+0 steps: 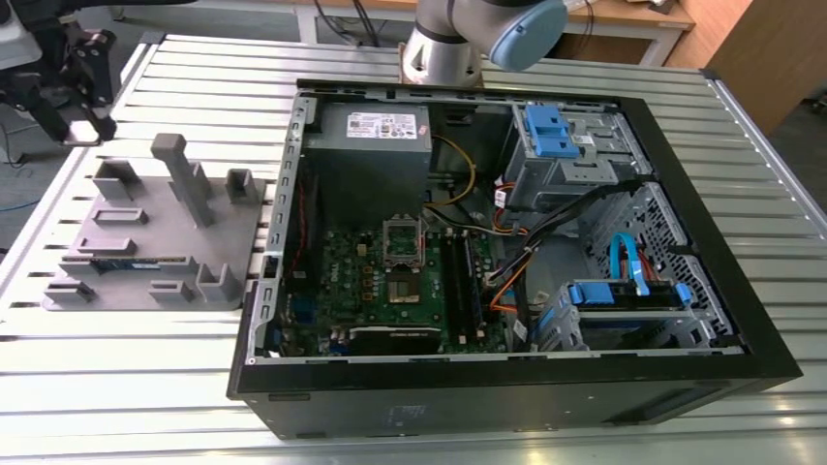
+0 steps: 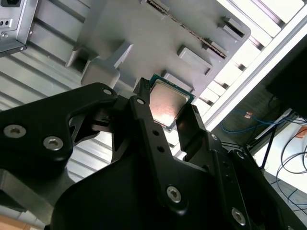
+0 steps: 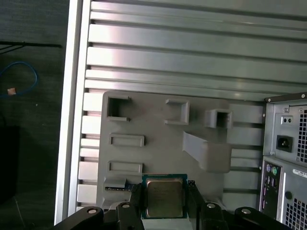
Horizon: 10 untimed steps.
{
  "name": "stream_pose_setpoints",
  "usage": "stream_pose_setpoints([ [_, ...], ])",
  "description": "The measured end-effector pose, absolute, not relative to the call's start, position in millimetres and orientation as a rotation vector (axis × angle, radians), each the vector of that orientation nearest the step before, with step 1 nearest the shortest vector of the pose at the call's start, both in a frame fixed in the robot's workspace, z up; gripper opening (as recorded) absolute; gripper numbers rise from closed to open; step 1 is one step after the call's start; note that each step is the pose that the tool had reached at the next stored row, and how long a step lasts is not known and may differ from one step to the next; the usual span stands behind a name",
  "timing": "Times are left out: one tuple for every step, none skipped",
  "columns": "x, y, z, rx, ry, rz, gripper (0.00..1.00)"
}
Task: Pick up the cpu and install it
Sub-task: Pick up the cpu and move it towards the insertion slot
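The cpu point(image 3: 164, 197), a small square chip with a silvery top and green rim, sits between my gripper's point(image 3: 164, 203) two black fingers, which are shut on its opposite edges. In the second wrist view the cpu point(image 2: 166, 102) is again clamped in the gripper point(image 2: 167, 109), lifted above the grey holder tray point(image 2: 158, 28). In the exterior view my gripper point(image 1: 74, 108) hangs at the far left, just beyond the holder tray point(image 1: 142, 242). The motherboard's cpu socket point(image 1: 403, 242) lies inside the open computer case point(image 1: 517, 373).
The holder tray point(image 3: 153, 124) carries upright grey blocks and a thin green memory stick point(image 1: 130, 263). A grey power-supply box point(image 1: 375, 131), blue drive brackets point(image 1: 549, 131) and loose cables point(image 1: 517, 271) crowd the case. A slatted metal table point(image 1: 194, 77) lies underneath.
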<state>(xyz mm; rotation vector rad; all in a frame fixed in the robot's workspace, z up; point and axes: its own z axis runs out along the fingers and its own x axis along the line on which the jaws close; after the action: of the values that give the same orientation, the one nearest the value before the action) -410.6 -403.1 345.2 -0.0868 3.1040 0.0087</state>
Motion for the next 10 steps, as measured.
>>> stream_pose_setpoints([
  [-411,-403,347,-0.087,3.104,0.009,0.47],
  [-411,-403,349,-0.087,3.104,0.009,0.47],
  [-411,-403,351,-0.087,3.104,0.009,0.47],
  [-411,-403,353,-0.087,3.104,0.009,0.47],
  [-411,-403,355,-0.087,3.104,0.009,0.47],
  [-411,-403,357,-0.087,3.104,0.009,0.47],
  [-411,-403,359,-0.087,3.104,0.009,0.47],
  [-411,-403,360,-0.087,3.104,0.009,0.47],
  [-411,-403,361,-0.087,3.104,0.009,0.47],
  [-411,-403,361,-0.087,3.104,0.009,0.47],
])
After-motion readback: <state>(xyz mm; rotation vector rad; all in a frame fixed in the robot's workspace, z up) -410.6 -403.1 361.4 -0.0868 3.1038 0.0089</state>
